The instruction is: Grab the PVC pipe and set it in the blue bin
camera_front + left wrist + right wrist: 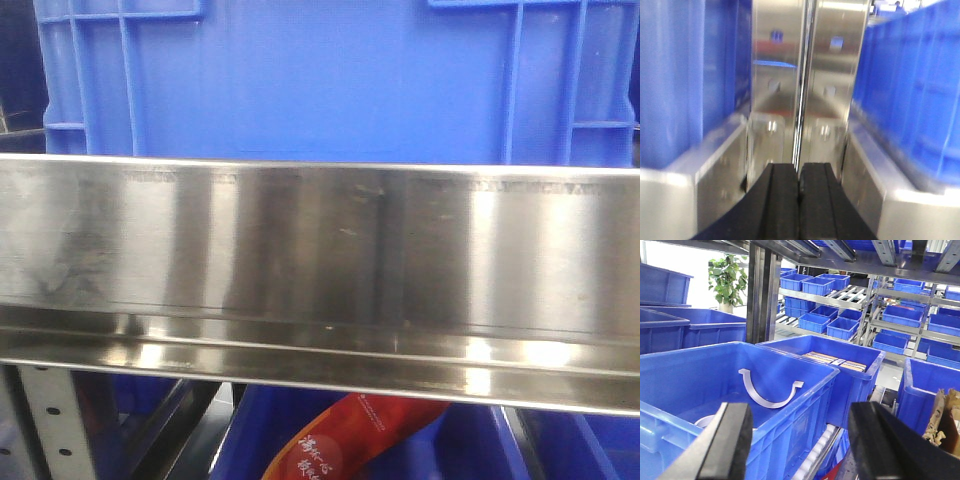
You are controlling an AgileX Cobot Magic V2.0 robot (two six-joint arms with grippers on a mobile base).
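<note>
While our right gripper (797, 440) hangs with jaws spread over the blue bin (790, 405), a white PVC pipe leans inside; our left gripper (800, 187) is closed, empty.

White characters mark the red package (345, 440), too blurred to read.
</note>
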